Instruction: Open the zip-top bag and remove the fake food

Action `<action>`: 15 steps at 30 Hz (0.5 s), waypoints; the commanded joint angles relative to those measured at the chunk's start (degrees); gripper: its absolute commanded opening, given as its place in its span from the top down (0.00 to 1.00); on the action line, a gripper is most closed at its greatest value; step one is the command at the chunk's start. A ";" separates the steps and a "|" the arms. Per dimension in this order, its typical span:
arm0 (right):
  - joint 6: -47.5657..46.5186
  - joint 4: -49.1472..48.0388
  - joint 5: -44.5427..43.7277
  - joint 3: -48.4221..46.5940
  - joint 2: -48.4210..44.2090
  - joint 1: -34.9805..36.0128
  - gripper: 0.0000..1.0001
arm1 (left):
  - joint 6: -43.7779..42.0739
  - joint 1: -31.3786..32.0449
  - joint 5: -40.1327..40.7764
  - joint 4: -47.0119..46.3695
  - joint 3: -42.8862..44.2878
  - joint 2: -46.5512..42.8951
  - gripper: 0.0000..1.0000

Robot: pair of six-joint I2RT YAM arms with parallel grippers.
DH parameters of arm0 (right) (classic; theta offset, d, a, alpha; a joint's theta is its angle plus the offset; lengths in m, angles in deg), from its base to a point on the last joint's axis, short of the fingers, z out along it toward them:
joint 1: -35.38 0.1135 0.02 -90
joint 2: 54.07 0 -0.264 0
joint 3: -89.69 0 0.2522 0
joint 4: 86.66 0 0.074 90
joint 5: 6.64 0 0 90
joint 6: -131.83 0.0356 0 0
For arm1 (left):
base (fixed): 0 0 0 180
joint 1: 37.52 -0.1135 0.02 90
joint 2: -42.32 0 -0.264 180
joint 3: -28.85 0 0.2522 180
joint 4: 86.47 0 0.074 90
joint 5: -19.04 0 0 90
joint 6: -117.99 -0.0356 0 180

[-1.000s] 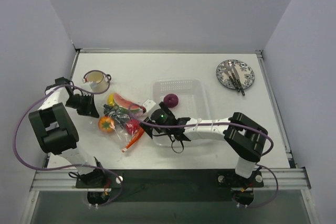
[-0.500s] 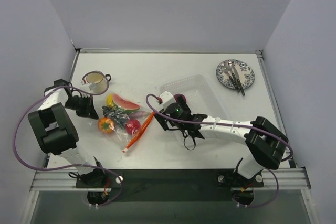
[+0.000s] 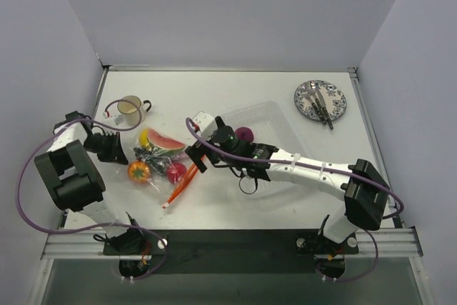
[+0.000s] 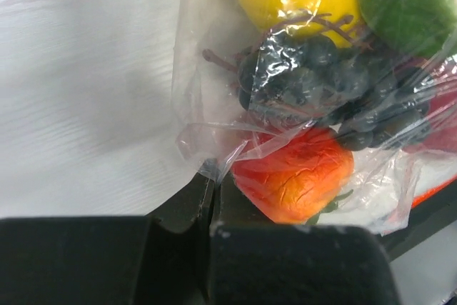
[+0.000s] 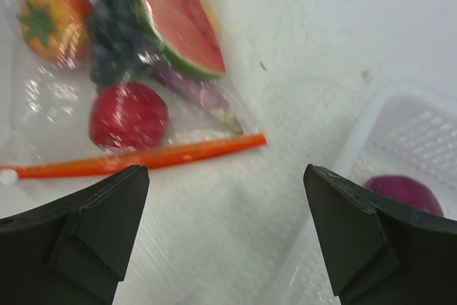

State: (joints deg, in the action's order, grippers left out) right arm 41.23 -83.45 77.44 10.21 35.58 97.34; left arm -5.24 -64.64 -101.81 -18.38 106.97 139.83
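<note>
The zip-top bag (image 3: 163, 166) lies left of centre, its red-orange zip strip (image 3: 182, 183) on the near-right side. Inside are a watermelon slice (image 3: 168, 142), dark grapes (image 3: 153, 155), an orange fruit with green top (image 3: 139, 171) and a red fruit (image 3: 176, 171). My left gripper (image 3: 120, 155) is shut on the bag's thin plastic edge (image 4: 214, 155), beside the orange fruit (image 4: 296, 176) and grapes (image 4: 321, 83). My right gripper (image 3: 196, 162) is open and empty, hovering just right of the zip strip (image 5: 143, 161). A purple fruit (image 3: 244, 133) lies in the tray.
A rigid clear tray (image 3: 275, 123) sits skewed right of the bag, under my right arm; its corner shows in the right wrist view (image 5: 421, 141). A cup (image 3: 131, 109) stands at the back left. A patterned plate with cutlery (image 3: 320, 100) is at the back right.
My right gripper swung right over the tray, then back left beside the zip strip. The tray has been turned askew. My left gripper and the bag have shifted slightly left.
</note>
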 commanded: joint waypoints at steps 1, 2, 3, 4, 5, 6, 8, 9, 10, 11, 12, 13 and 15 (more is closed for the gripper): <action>1.48 -1.30 4.35 9.10 -2.19 0.52 0.07 | -0.70 -0.92 4.73 -4.22 -0.37 -0.66 1.00; 1.04 -2.54 3.63 10.42 -2.02 1.15 0.12 | -0.43 -0.92 5.44 -5.36 -0.55 -0.57 1.00; 1.13 -3.68 2.84 10.86 -0.89 1.67 0.14 | -0.08 -0.84 6.67 -5.81 -0.72 -0.22 1.00; 1.13 -3.78 2.58 11.04 -0.01 2.11 0.19 | 0.71 -0.66 7.20 -6.16 -0.81 -0.13 1.00; -0.44 -3.87 2.22 10.78 0.87 3.25 0.20 | 1.06 -0.49 7.82 -6.86 -1.07 -0.04 1.00; -0.80 -4.22 1.96 10.52 2.53 3.78 0.21 | 1.33 -0.31 8.87 -7.04 -1.16 -0.13 1.00; -0.98 -5.97 1.96 10.52 3.78 4.93 0.21 | 2.21 0.30 9.93 -7.83 -2.04 -0.39 1.00; -0.98 -7.80 2.13 10.43 5.09 5.11 0.21 | 2.30 0.57 10.37 -8.01 -2.39 -0.92 1.00; -0.72 -8.35 2.66 10.26 5.71 5.19 0.20 | 2.56 0.83 10.55 -8.01 -2.66 -1.10 1.00; -0.54 -8.70 3.10 9.30 6.50 5.19 0.20 | 2.73 1.36 10.64 -7.92 -2.92 -1.45 1.00; -0.45 -9.57 3.45 8.94 7.90 5.28 0.19 | 2.74 1.71 10.55 -7.75 -3.44 -2.06 1.00; -0.28 -10.36 3.80 8.67 8.61 5.28 0.18 | 2.91 1.97 10.55 -7.74 -3.71 -2.33 1.00; 0.16 -12.56 5.12 8.15 10.10 5.28 0.18 | 3.09 2.85 10.72 -7.66 -4.59 -3.29 1.00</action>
State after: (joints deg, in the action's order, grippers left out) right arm 40.95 -89.83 80.72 21.14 43.84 102.87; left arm -2.79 -63.11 -92.70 -24.55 103.80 139.70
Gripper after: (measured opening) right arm 0.819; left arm 0.026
